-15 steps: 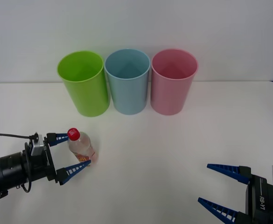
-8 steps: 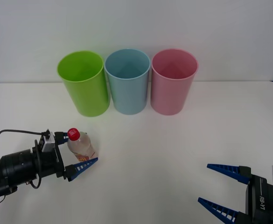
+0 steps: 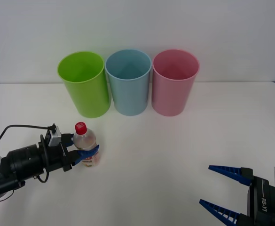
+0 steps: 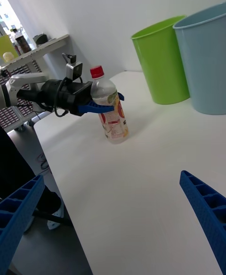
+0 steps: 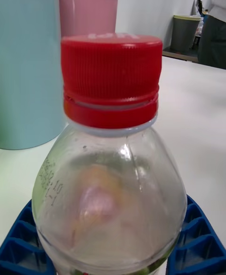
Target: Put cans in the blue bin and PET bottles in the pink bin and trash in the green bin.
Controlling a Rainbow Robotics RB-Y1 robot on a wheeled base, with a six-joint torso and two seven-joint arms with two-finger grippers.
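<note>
Clear PET bottle [image 3: 85,146] with red cap [image 3: 81,127] and orange-yellow label stands upright on the white table [image 3: 175,155], front-left area, nearer than the bins and well apart from them. Left gripper [image 3: 83,151] comes in from the left; blue ribbed fingers [image 5: 21,251] are clamped on both sides of the bottle body below the shoulder. Bottle base looks to be on the table. Three bins stand in a row at the back, touching or nearly so: green bin [image 3: 84,84] left, blue bin [image 3: 129,83] middle, pink bin [image 3: 174,83] right. Right gripper [image 3: 222,188] sits at the near right corner, fingers spread wide, gripping nothing.
</note>
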